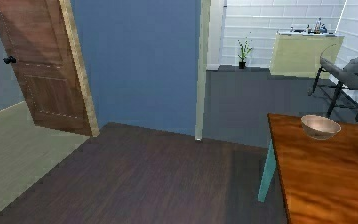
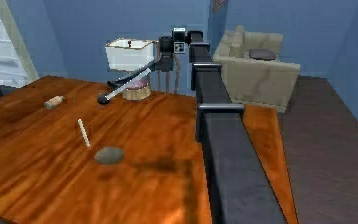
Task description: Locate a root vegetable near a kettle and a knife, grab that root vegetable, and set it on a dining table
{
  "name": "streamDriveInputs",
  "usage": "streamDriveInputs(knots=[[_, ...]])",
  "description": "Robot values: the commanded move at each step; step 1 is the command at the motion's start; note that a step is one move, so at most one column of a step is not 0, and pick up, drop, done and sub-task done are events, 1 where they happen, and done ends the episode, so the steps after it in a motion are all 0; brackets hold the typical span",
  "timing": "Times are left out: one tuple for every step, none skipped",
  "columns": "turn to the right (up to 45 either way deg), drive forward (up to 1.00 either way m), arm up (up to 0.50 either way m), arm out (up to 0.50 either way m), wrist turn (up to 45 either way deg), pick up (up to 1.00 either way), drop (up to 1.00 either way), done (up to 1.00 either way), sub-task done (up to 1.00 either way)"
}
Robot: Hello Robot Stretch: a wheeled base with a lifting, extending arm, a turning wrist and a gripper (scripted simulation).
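Your gripper [image 2: 109,97] reaches across the wooden table [image 2: 37,165], 1 grey lump [image 2: 109,155] nearby; you cannot tell its fingers' state or load.

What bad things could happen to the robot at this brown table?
The hand reaches low across the brown wooden table, close to a round pale pinkish object; it might bump it. A thin pale stick, a small beige cylinder and a grey oval lump lie loose nearby, so a sweep could knock them off.
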Motion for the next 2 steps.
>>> streamDriveInputs(knots=[[0.0,0.0,0.0,-0.1,0.0,0.0,0.0,0.0,0.0],[0.0,0.0,0.0,0.0,0.0,0.0,0.0,1.0,0.0]])
